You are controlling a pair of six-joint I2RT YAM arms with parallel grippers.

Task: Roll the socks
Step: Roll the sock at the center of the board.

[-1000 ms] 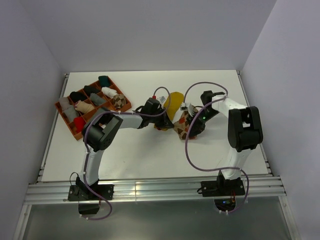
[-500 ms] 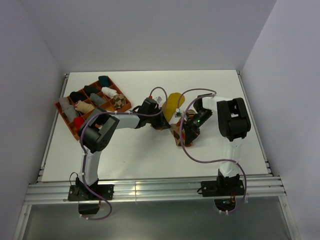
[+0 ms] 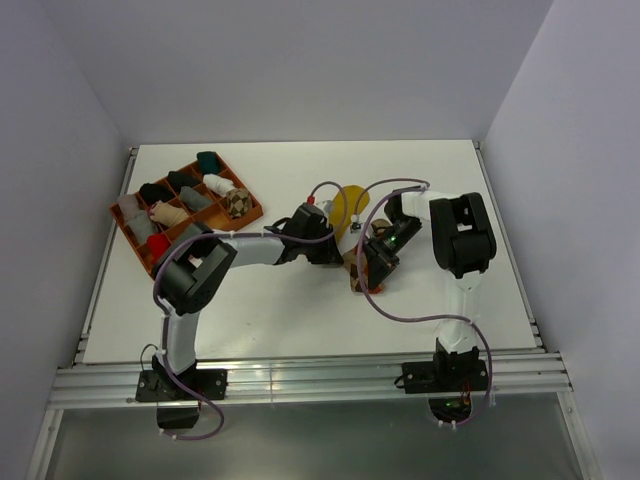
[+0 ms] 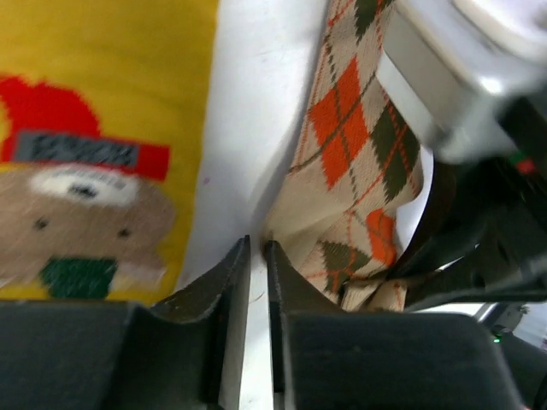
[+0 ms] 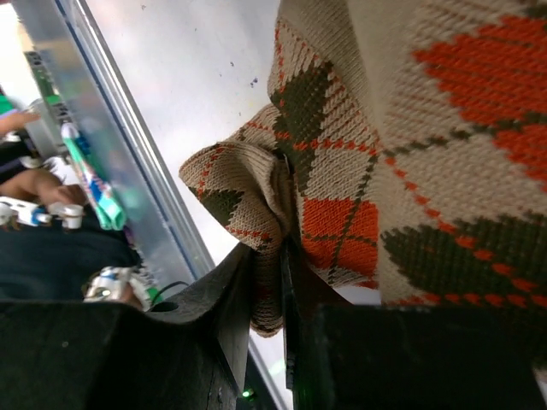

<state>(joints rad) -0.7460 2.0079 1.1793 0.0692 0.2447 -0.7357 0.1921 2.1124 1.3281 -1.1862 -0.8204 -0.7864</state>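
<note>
A robotics laboratory test cell is shown. A left arm [image 3: 195,275] and a right arm [image 3: 460,235] are bolted to aluminium rails [image 3: 320,378] at the edge of a bare white table [image 3: 300,310], which is enclosed by plain pale panels [image 3: 300,70]. Loose cables [image 3: 400,317] are looped along the arms. An orange argyle sock [image 5: 444,196] and a compartment tray [image 3: 128,240] of sock bundles are laid out on the table.

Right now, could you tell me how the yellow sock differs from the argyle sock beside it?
The yellow sock is plain yellow with a bear picture; the argyle sock shows orange and dark diamonds on cream. The yellow sock lies flat, ungripped; the argyle sock is bunched, pinched by the right gripper. Both are socks, side by side.
</note>
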